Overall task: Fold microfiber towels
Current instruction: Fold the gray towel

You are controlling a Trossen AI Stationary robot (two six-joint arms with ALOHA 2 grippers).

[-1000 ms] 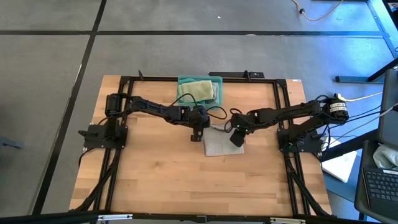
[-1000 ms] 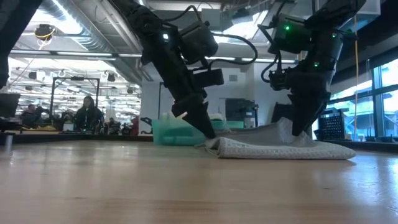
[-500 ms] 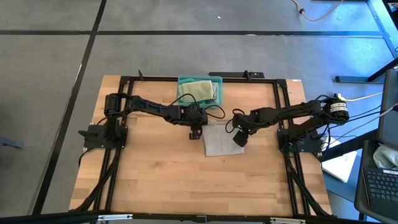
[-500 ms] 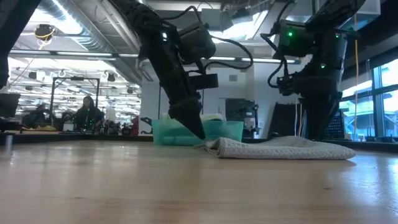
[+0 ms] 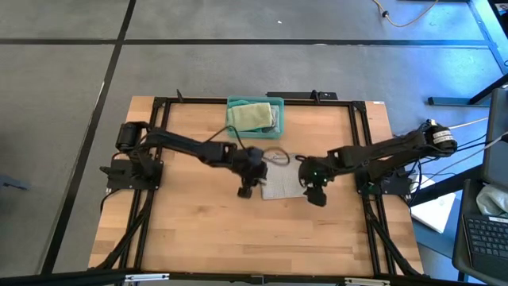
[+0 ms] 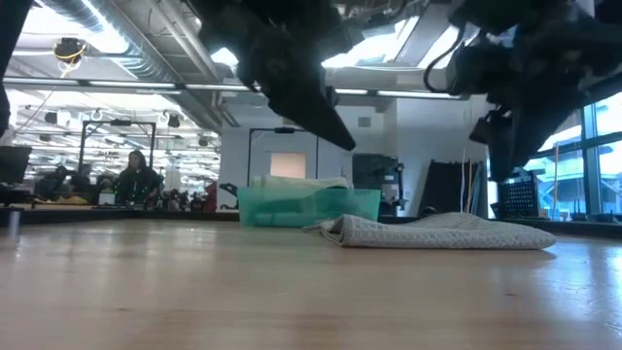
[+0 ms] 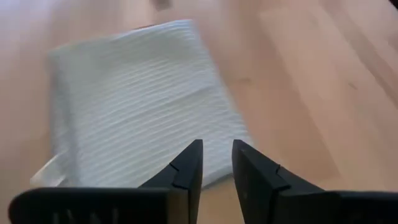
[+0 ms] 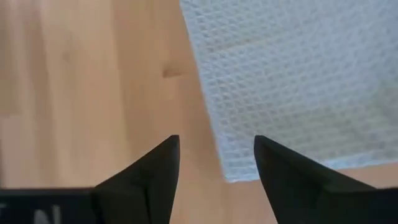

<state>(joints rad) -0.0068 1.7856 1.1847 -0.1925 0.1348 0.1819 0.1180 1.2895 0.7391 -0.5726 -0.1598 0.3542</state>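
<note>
A folded light grey microfiber towel [image 5: 279,184] lies flat on the wooden table, also seen in the low view [image 6: 437,231]. My left gripper [image 7: 216,155] hovers above the towel's left edge with a narrow gap between its fingers and nothing in it. My right gripper [image 8: 216,149] hovers above the towel's near right corner, fingers partly open and empty. A pale green towel [image 5: 252,117] rests in the teal bin [image 5: 278,107] at the far edge.
The teal bin [image 6: 306,206] stands behind the grey towel at the table's far middle. A black cable [image 5: 276,155] on my left arm loops above the towel. Bare wood [image 5: 198,230] stretches across the near half of the table.
Both grippers have risen off the grey towel and drawn back toward the table's near edge. The part of the towel that stood raised at my right gripper has dropped, and the towel now lies flat and folded.
</note>
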